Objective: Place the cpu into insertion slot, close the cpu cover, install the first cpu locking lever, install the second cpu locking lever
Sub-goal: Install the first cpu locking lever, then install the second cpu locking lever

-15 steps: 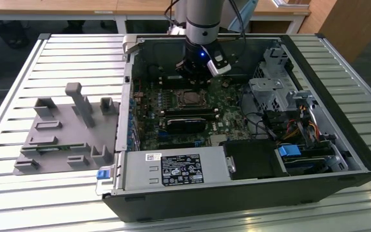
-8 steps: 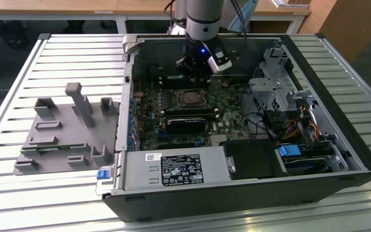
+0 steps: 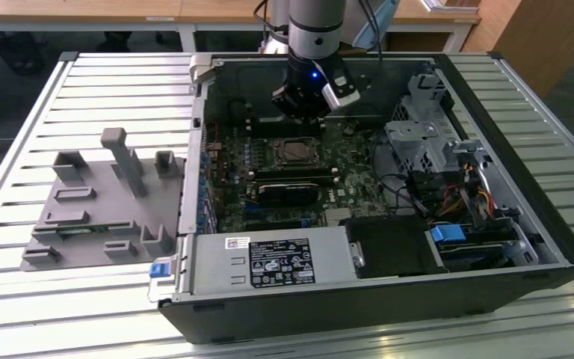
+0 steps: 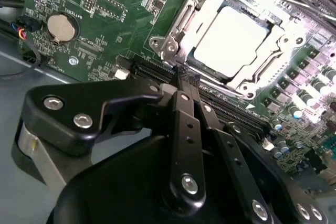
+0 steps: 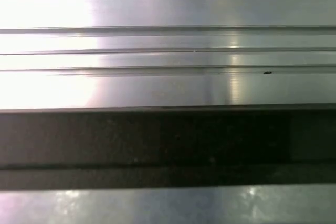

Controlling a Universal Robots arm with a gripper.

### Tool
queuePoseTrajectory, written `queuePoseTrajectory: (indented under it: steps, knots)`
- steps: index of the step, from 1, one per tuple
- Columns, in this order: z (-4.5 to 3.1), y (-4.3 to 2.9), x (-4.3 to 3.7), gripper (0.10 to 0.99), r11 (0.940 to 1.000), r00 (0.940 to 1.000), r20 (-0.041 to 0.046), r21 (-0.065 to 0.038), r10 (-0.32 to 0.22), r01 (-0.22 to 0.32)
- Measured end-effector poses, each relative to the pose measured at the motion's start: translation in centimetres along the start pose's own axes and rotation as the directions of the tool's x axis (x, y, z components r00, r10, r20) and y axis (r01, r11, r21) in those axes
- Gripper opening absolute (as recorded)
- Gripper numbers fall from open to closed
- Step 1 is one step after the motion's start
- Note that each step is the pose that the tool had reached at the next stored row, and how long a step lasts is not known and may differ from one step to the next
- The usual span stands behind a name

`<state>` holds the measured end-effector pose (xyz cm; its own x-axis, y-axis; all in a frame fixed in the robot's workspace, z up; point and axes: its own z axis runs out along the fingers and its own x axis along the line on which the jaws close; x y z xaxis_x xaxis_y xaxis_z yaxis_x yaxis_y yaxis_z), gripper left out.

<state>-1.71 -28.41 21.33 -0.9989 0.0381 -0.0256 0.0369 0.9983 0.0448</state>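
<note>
Flat square cpu (image 4: 232,38) with dull silver-grey metal top sits seated in the socket on the green motherboard (image 4: 105,19), lying level with the board; square, so no long axis. Thin silvery metal cpu cover (image 4: 202,1) frames it, closed down around its edges. Black gripper (image 4: 184,80) hangs just beside the socket, fingers (image 4: 185,124) together, holding nothing. In the exterior view the gripper (image 3: 302,112) is inside the open black computer case (image 3: 367,307) on the slatted aluminium counter (image 3: 87,82)

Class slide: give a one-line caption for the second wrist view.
Closed claw poised beside the socket, cpu seated under the cpu cover on the green motherboard.
</note>
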Motion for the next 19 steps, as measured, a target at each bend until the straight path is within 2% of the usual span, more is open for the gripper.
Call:
queuePoseTrajectory:
  steps: [19]
  knots:
    - [-0.03, -0.69, -0.04, 0.106, 1.0000, 1.0000, 0.0000, 0.000, 0.000, 0.000]
